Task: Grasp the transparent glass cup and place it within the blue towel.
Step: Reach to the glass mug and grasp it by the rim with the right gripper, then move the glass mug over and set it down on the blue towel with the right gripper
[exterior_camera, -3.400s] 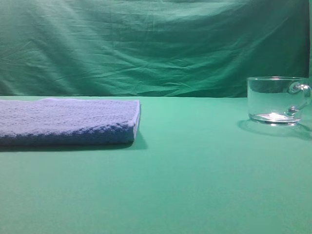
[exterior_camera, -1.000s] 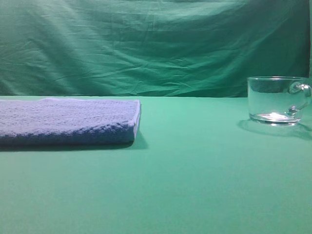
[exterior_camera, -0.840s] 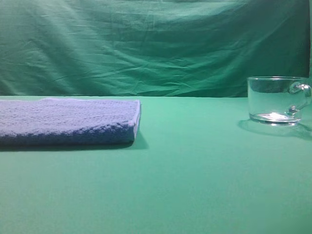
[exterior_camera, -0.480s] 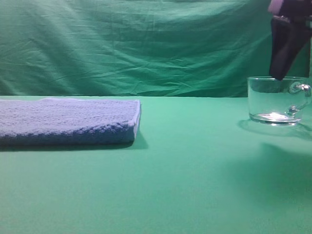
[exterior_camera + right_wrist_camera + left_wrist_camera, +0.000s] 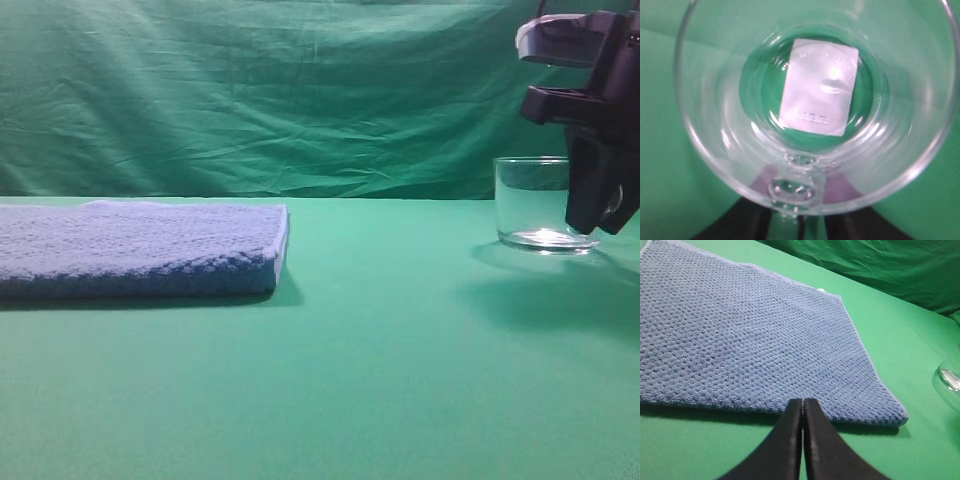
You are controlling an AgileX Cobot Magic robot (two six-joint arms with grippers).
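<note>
The transparent glass cup [image 5: 532, 200] stands upright on the green table at the far right. My right gripper [image 5: 592, 215] has come down on its handle side and hides the handle in the exterior view. From the right wrist I look down into the cup [image 5: 730, 125]. Its small looped handle [image 5: 790, 192] sits between the two black fingers [image 5: 752, 222], and my right gripper [image 5: 799, 205] is closed in around it. The blue towel [image 5: 140, 245] lies flat at the left. My left gripper [image 5: 802, 405] is shut and empty, hovering just before the towel's [image 5: 750, 335] near edge.
A green cloth backdrop [image 5: 300, 90] hangs behind the green table [image 5: 380, 350]. A white label [image 5: 820, 85] shows through the cup's base. The cup's edge [image 5: 952, 377] appears at the right border of the left wrist view.
My right gripper came down from the top right onto the cup's handle side. The cup slid slightly left, and its handle is now hidden behind the gripper.
</note>
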